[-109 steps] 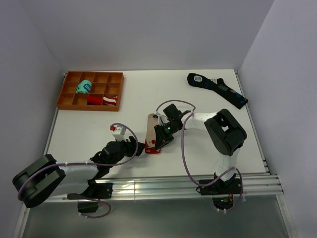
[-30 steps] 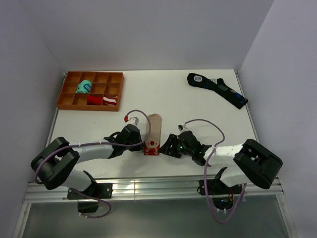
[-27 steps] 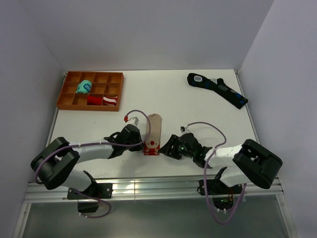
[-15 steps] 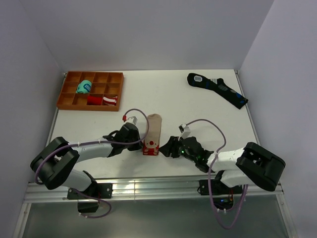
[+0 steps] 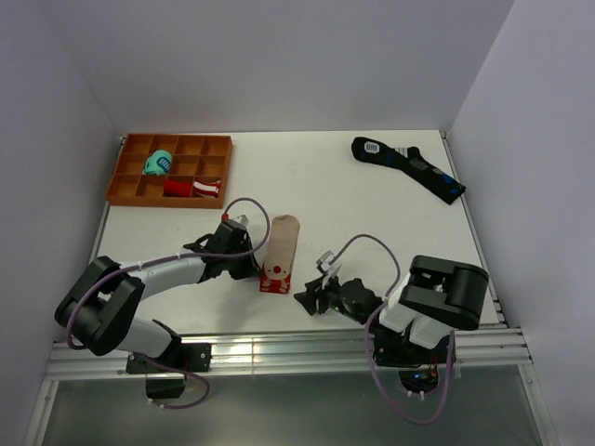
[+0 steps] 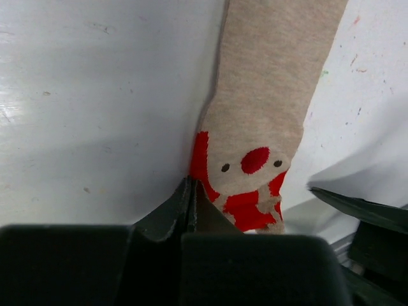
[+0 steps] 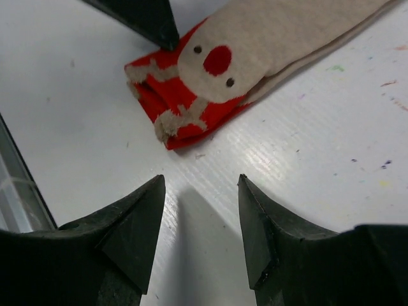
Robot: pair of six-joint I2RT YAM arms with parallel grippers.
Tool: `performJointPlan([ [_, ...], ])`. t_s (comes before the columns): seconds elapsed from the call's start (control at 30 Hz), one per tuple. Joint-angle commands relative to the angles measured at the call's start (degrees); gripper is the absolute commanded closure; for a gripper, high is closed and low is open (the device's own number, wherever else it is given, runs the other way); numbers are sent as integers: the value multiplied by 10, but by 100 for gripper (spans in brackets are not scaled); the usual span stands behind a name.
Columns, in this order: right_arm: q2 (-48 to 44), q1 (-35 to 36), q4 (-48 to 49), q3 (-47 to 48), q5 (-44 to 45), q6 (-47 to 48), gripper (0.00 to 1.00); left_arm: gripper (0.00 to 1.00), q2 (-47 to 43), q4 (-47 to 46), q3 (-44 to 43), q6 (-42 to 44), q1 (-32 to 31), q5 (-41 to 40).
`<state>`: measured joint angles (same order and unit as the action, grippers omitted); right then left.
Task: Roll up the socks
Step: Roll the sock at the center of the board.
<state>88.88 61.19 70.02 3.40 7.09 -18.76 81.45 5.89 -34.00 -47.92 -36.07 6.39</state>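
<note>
The socks lie flat on the white table, tan with a red end toward the near edge. In the left wrist view the socks stretch away and the red end bears a small face. My left gripper is shut, its tips touching the left edge of the red end. The right gripper sits low on the table just right of the red end, open, nothing between its fingers. In the right wrist view the red end lies a short gap ahead of my right gripper.
An orange divided tray at the back left holds a teal bundle and a red-and-white bundle. A long black sock lies at the back right. Metal rails run along the near edge.
The right arm has folded low and its gripper slid nearer along the table. The left gripper has pulled the red end slightly left, tilting the socks.
</note>
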Motion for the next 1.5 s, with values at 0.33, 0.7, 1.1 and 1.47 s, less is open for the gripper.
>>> performJointPlan([
  [0.33, 162, 73, 125, 38, 136, 88, 43, 100, -2, 24, -23, 26, 21, 77],
  [0.7, 112, 124, 39, 74, 186, 144, 43, 100, 14, 18, -20, 27, 22, 73],
  [1.1, 102, 143, -54, 140, 196, 198, 43, 100, 14, 34, -34, 36, 25, 73],
  [1.47, 59, 148, -113, 151, 244, 226, 43, 100, 20, 27, -28, 38, 30, 81],
])
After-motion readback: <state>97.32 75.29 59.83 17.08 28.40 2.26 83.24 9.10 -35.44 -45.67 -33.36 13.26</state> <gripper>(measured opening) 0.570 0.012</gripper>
